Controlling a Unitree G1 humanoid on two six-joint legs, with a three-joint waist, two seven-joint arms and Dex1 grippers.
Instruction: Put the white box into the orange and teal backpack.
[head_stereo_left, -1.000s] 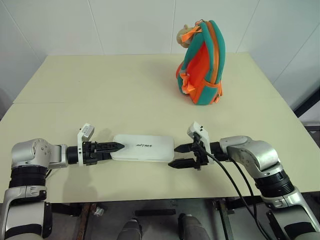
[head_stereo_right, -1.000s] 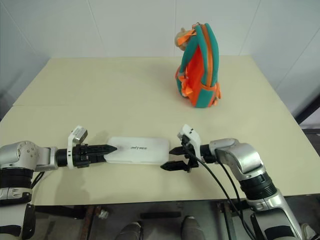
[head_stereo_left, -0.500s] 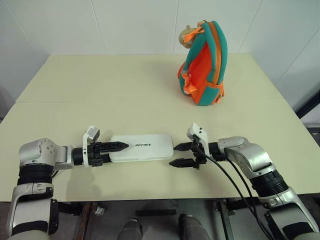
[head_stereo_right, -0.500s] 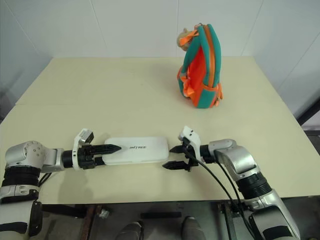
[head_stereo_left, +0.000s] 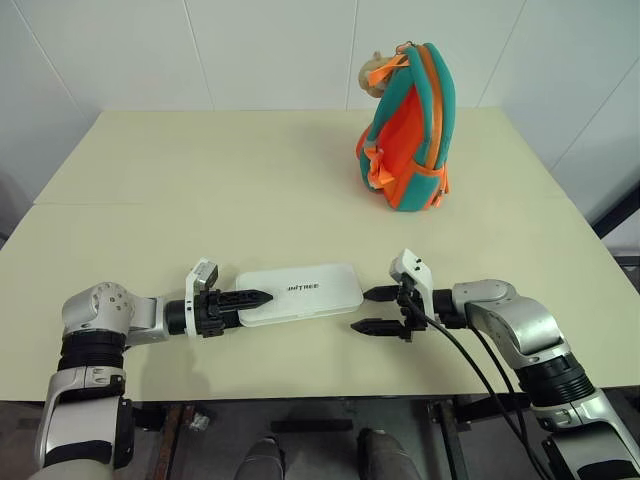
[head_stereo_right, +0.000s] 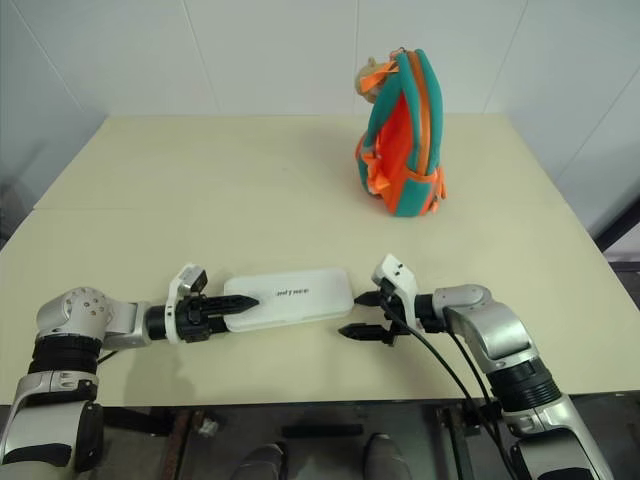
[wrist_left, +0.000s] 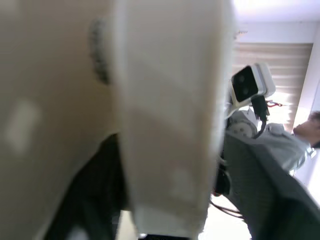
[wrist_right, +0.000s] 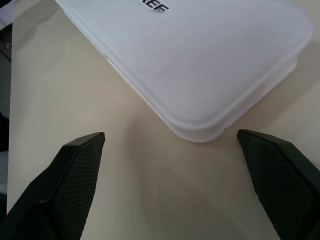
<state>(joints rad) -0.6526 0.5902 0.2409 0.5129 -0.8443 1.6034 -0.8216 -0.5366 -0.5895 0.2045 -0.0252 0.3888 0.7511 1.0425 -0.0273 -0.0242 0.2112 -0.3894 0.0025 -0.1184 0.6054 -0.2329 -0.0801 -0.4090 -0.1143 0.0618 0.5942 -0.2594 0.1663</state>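
The flat white plastic box with rounded corners (head_stereo_left: 300, 293) lies low in the middle of the frame on the pale cream bench (head_stereo_left: 200, 190). The left gripper (head_stereo_left: 255, 297) is closing its jaws on the box's left end. The right gripper (head_stereo_left: 373, 309) sits just beside the right end, jaws spread wide, apart from it. The small orange and teal fabric backpack (head_stereo_left: 408, 125) stands upright in the upper right.

White box (head_stereo_left: 300, 293) lies on table (head_stereo_left: 200, 190), backpack (head_stereo_left: 408, 125) well behind.
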